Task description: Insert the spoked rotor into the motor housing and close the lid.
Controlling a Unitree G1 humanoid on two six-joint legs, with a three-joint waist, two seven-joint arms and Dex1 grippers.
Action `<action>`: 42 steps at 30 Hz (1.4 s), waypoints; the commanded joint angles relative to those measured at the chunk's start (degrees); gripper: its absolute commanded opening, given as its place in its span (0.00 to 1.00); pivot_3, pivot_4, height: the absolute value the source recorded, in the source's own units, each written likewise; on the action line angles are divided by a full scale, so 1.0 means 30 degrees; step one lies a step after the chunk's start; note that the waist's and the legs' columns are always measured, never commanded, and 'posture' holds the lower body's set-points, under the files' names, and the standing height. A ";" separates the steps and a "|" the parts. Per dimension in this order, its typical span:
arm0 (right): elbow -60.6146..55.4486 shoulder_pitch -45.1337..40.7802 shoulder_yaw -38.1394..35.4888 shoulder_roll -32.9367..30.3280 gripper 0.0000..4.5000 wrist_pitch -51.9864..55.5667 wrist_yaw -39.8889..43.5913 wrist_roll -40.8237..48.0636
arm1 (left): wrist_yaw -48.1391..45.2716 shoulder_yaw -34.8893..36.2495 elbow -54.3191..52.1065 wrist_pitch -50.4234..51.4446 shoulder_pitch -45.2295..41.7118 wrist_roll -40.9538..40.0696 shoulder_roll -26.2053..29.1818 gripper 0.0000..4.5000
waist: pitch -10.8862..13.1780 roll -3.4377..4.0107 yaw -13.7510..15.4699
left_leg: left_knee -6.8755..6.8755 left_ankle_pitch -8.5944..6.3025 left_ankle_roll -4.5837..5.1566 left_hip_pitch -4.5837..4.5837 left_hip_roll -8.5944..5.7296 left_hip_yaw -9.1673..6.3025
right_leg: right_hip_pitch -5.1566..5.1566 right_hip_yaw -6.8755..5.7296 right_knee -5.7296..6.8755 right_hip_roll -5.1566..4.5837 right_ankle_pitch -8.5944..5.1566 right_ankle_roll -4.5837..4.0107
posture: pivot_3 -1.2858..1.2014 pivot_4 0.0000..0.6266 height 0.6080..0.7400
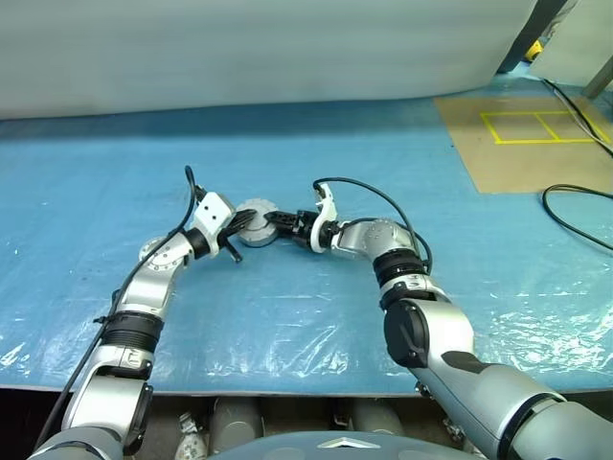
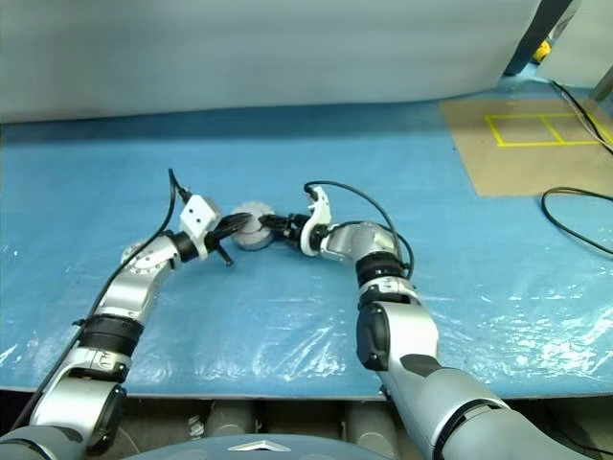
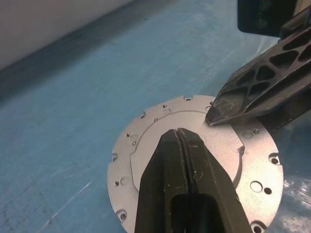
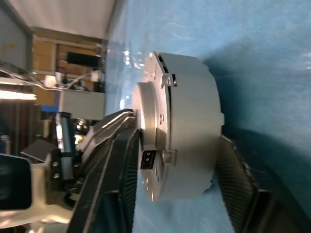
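Both of our grippers are meeting at the motor housing (image 1: 256,222), which is held up off the blue sheet (image 1: 316,316) in the middle of the work area. We are judging the task as nearly finished: the lid (image 3: 194,160) is lying smooth light face up on top of the housing, flush as far as we can tell, so the spoked rotor is presumably already inside, though nothing is letting us confirm that. What is probably remaining is to seat the lid fully and let go.

Our left gripper (image 3: 181,133) is pressing down on the centre of the lid with its fingers fully closed together, holding nothing. Our right gripper (image 4: 177,167) is reaching in from the opposite side and straddling the assembly, one finger over the lid's face and the other beneath the housing; the jaws are partly open, clamped on the housing.
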 commanded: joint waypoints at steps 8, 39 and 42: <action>-0.0368 -0.0194 0.0376 0.0478 0.24 0.0621 -0.0157 0.0419 | -0.0032 -0.0619 0.0798 0.0734 0.0798 0.0488 -0.0065 0.00 | 0.0002 0.0000 0.0013 | -0.0001 0.0000 0.0000 -0.0004 0.0003 0.0000 | -0.0001 -0.0005 -0.0003 0.0002 -0.0001 0.0001 | 0.52 0.24 1.00; -0.0675 -0.1498 -0.3869 0.1244 0.24 -0.1455 -0.1571 0.5404 | 0.6987 0.8463 -0.9042 1.0999 0.5153 -1.7360 -0.7430 0.99 | 0.0100 -0.0163 0.0196 | 0.0278 -0.0017 -0.0043 -0.0449 0.0168 -0.0032 | -0.0413 -0.0016 0.0200 0.0192 0.0074 0.0074 | 0.52 0.24 1.00; -0.0800 -0.1423 -0.3751 0.1287 0.24 -0.1391 -0.1453 0.5465 | 0.7468 0.8486 -0.9133 1.1089 0.5119 -1.7690 -0.7484 1.00 | 0.0104 -0.0169 0.0138 | 0.0304 -0.0017 -0.0044 -0.0453 0.0174 -0.0034 | -0.0413 -0.0015 0.0232 0.0194 0.0076 0.0077 | 0.52 0.24 1.00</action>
